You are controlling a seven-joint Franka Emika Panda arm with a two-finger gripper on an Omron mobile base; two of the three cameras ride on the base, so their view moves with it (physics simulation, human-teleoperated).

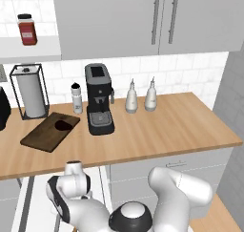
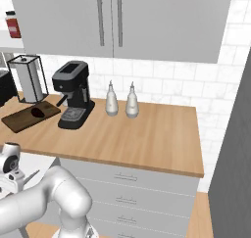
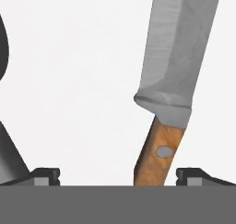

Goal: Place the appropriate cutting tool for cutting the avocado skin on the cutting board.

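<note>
Gripper [image 3: 118,174] jaws apart, knife [image 3: 177,75] handle between fingertips nearer right one, contact unclear; blade runs toward 12 o'clock over white surface. On counter [image 1: 181,126]: cutting board [image 1: 45,135] at 10 o'clock, avocado [image 1: 62,125] on it, coffee machine [image 1: 98,98] beside.

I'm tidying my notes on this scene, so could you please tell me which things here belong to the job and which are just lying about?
For the job:
- wooden-handled, silver-bladed knife
- small, almost black avocado
- flat dark brown wooden cutting board

Lying about:
- black coffee machine
- two white bottles
- paper towel roll in a wire holder
- black-lidded jar
</note>
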